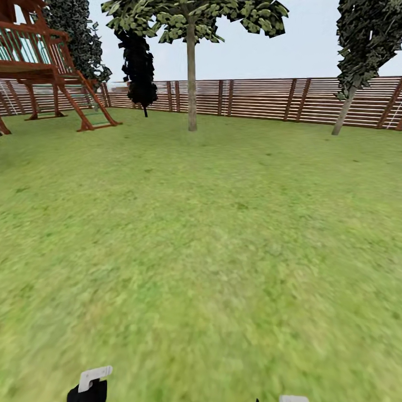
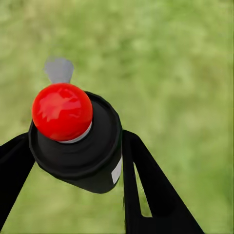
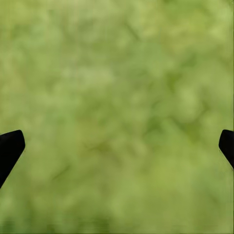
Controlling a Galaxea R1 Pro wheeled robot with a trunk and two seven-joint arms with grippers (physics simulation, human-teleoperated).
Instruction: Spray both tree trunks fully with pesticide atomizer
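My left gripper (image 2: 78, 163) is shut on the pesticide atomizer (image 2: 73, 146), a small black bottle with a round red top (image 2: 62, 111), held over grass. Pale and dark parts of my arms peek in at the bottom edge of the head view. My right gripper (image 3: 117, 146) is open over the lawn with nothing between its fingers. Across the garden lawn (image 1: 201, 234) stand both trees. One has a straight grey-tan trunk (image 1: 191, 84) at centre. The other has a leaning trunk (image 1: 344, 114) at the far right by the fence. The paved floor is out of view.
A brown slat fence (image 1: 257, 100) closes the far side of the lawn. A wooden playset (image 1: 50, 72) with a ladder stands at the far left. A dark narrow conifer (image 1: 139, 67) grows beside it. Open grass stretches between me and the trees.
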